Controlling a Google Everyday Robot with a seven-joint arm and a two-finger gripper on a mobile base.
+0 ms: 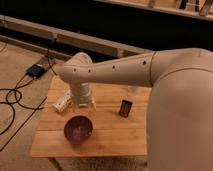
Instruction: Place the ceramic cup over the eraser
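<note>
We note gripper [84, 103] well above wooden table [110, 136], just beside white bottle [62, 103] (its grip: cannot tell). Eraser [125, 107] upright, apart, view-right; purple bowl [78, 129] nearer camera.

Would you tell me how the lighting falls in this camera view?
In the camera view, warm dim light falls on the wooden table; the background is near black. The arm shows no glare; the gripper hangs below it over the table's left rear.
</note>
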